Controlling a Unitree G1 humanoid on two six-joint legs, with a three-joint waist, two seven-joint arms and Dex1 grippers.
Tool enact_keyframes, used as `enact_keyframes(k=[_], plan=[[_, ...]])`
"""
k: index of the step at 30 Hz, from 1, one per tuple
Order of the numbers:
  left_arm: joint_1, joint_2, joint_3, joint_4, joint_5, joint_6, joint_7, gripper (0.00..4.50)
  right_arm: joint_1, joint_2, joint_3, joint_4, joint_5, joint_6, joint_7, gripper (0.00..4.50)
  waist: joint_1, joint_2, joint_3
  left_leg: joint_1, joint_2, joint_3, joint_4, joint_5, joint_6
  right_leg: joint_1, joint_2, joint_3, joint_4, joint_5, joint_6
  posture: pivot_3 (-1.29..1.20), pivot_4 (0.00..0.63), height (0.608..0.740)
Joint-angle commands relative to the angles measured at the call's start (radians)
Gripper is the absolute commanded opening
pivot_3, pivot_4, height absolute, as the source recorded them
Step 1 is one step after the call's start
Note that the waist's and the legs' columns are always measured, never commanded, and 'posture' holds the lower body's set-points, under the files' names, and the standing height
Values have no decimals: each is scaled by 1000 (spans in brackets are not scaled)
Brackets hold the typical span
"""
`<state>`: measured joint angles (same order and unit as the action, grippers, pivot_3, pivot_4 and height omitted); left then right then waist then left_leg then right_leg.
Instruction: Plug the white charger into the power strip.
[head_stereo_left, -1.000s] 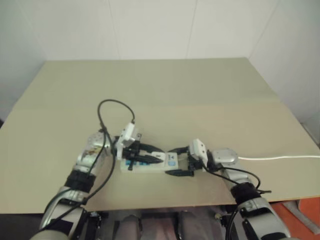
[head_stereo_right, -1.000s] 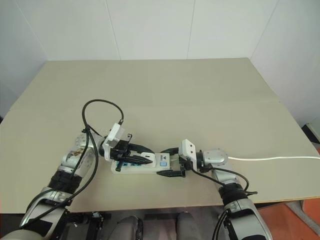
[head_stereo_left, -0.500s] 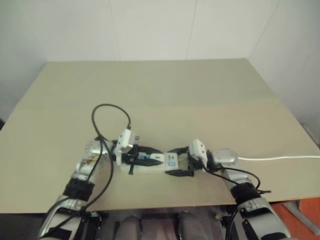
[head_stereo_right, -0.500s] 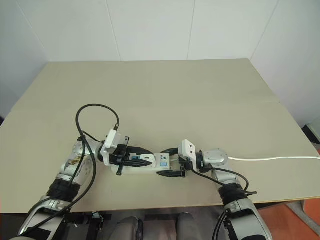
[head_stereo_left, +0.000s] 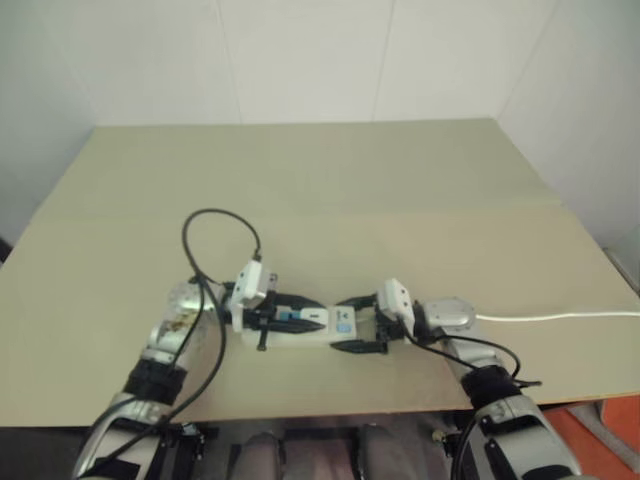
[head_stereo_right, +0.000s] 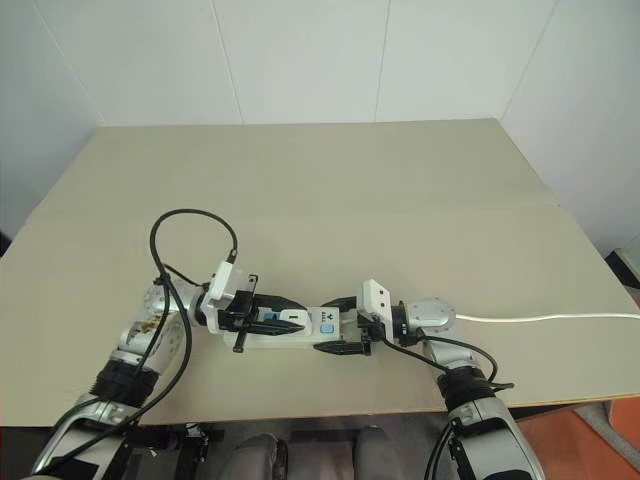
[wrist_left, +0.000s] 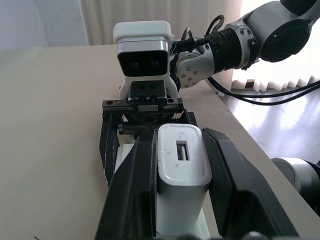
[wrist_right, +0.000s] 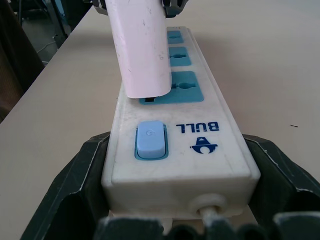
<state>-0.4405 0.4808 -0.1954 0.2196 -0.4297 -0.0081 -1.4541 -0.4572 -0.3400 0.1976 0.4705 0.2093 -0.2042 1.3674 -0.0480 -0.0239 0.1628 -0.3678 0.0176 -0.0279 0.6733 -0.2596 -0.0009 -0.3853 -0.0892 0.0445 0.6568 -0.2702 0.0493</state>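
Note:
The power strip lies on the table near its front edge, a white bar with blue socket faces and a blue switch. My right gripper is shut on its switch end, one black finger on each long side. From the other end my left gripper reaches over the strip, shut on the white charger. The charger stands slightly tilted on the blue socket nearest the switch. A thin dark gap shows under its lower edge.
The strip's white cord runs right across the table and off its edge. A black cable loops up from my left wrist. The table's front edge is close on my side of the strip. Broad bare tabletop stretches ahead.
My left wrist has tipped down a little, bringing the charger lower onto the strip. Its black cable loop has swung left. The right gripper and the strip have stayed put.

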Motion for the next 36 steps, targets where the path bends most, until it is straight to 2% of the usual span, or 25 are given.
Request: enact_keyframes(k=[1, 14, 20, 36], plan=[[28, 48, -41, 114, 107, 10, -3, 1048, 8, 4, 25, 2, -1, 19, 17, 3410, 0, 0, 0, 0, 0, 0, 0, 0, 0, 0, 0, 0, 0, 0, 0, 0, 150, 740], [-5, 43, -73, 172, 137, -5, 27, 1048, 12, 4, 25, -8, -1, 19, 9, 3410, 2, 2, -2, 3, 0, 0, 0, 0, 0, 3, 0, 0, 0, 0, 0, 0, 150, 740], [13, 51, -98, 124, 158, 11, 59, 1048, 16, -1, 25, -12, 0, 22, 7, 3410, 2, 2, -2, 16, 0, 0, -7, 0, 0, 17, 0, 0, -8, 0, 0, 0, 150, 740], [29, 59, -123, 81, 175, 39, 98, 1048, 9, -4, 28, -1, -2, 20, 6, 3410, 3, 3, -2, 16, 0, 0, -9, 0, 0, 17, 0, 0, -10, 0, 0, 0, 150, 740]])
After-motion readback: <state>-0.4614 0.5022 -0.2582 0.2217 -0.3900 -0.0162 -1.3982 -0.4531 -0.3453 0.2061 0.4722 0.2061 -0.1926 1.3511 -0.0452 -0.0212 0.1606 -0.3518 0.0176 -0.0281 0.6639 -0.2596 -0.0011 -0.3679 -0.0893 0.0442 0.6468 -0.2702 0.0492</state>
